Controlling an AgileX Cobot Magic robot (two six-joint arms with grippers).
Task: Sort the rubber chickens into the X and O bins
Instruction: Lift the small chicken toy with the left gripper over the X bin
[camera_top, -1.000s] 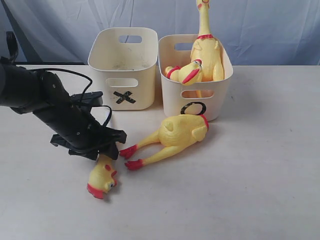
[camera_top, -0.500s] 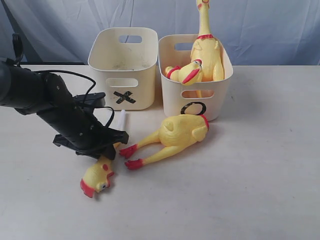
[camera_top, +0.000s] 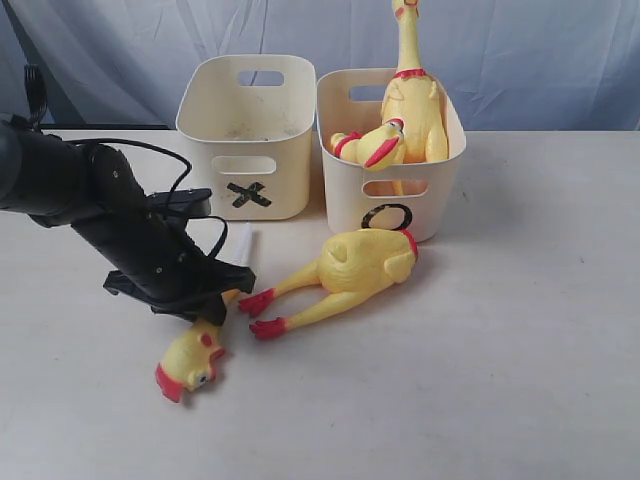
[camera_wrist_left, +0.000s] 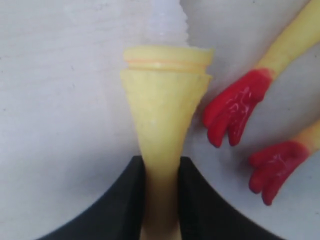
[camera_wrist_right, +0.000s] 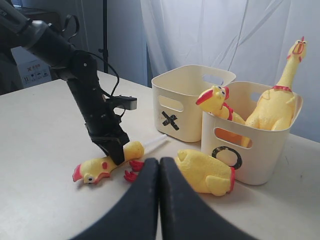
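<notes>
A yellow neck piece (camera_wrist_left: 165, 100) is clamped by the gripper (camera_wrist_left: 161, 164); two red feet (camera_wrist_left: 234, 109) are seen beside it on the surface (camera_wrist_left: 60, 100).

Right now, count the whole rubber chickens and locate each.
2. Both sit in the O bin: the upright chicken at the back, the slumped chicken in front of it. Bin walls may hide more.

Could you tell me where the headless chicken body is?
The headless chicken body lies mid-table in the exterior view, before the O bin, feet toward the head-and-neck piece.
</notes>
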